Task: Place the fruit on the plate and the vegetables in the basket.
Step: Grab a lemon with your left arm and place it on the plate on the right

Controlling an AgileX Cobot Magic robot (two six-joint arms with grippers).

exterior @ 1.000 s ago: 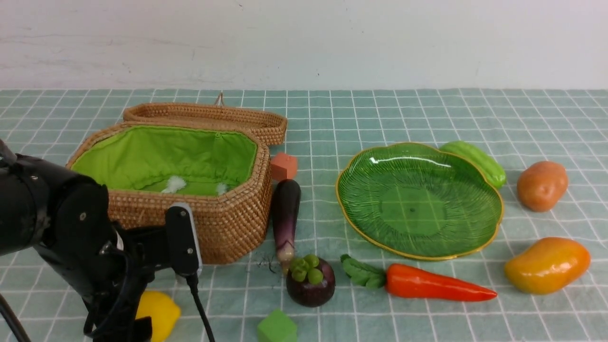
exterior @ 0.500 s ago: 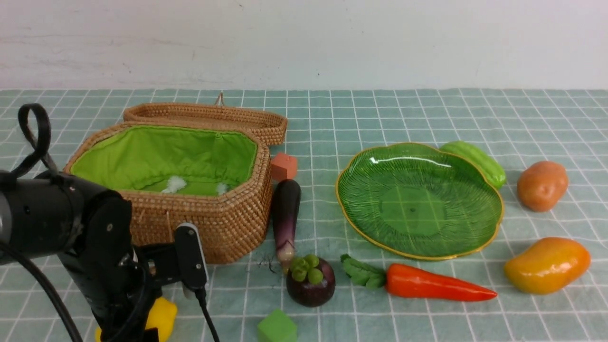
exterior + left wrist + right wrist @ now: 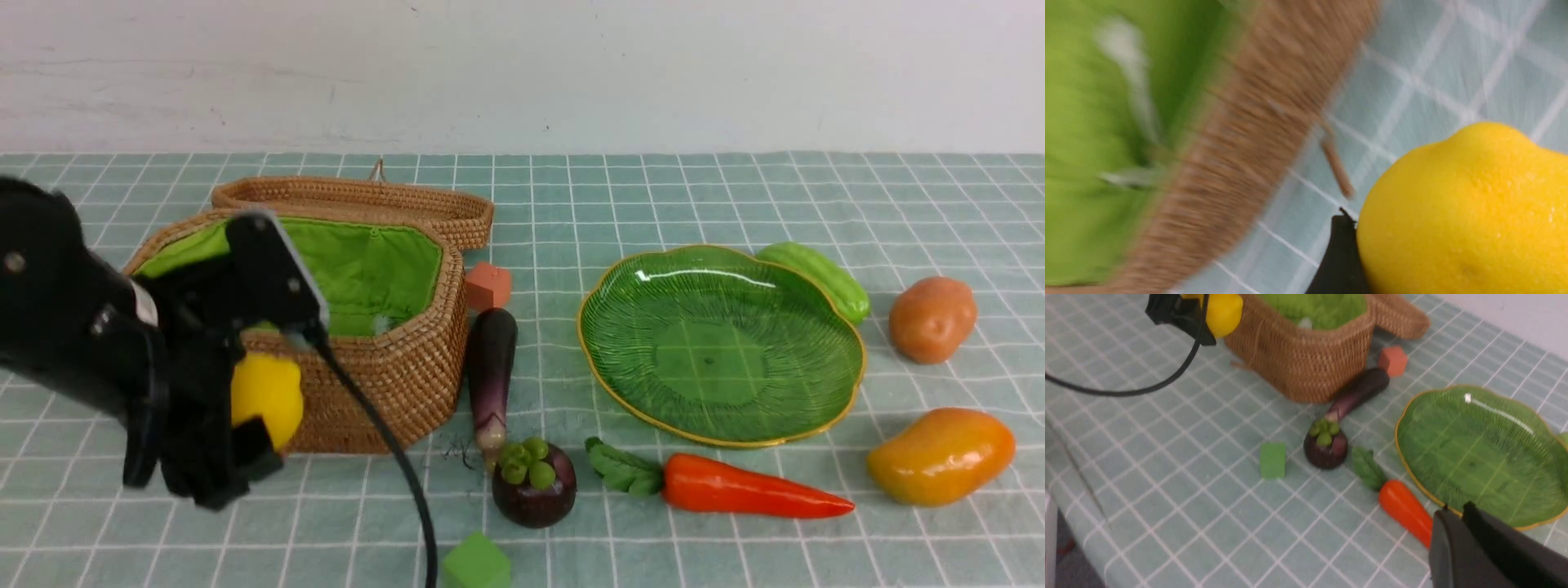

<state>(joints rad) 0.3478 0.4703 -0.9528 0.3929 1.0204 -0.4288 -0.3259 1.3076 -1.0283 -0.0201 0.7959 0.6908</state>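
Observation:
My left gripper (image 3: pixel 263 390) is shut on the yellow lemon (image 3: pixel 276 402), held above the cloth in front of the wicker basket (image 3: pixel 392 384). The green plate (image 3: pixel 718 343) holds nothing. In front of it lie the mangosteen (image 3: pixel 535 486), the carrot (image 3: pixel 743 487) and, far right, the mango (image 3: pixel 939 455). The eggplant (image 3: pixel 492 367) lies beside the basket; the gourd (image 3: pixel 820 278) and potato (image 3: pixel 931 318) sit behind and right of the plate. My right gripper (image 3: pixel 1455 508), seen only in its wrist view, is shut and holds nothing, held high.
The basket's lid (image 3: pixel 359 200) lies open behind it. A small orange-red cube (image 3: pixel 487 286) sits by the basket's right corner, and a green cube (image 3: pixel 476 563) sits near the front edge. A black cable hangs from my left arm.
My left gripper closed on the lemon at the front left of the cloth and lifted it up in front of the basket. Everything else stayed where it was.

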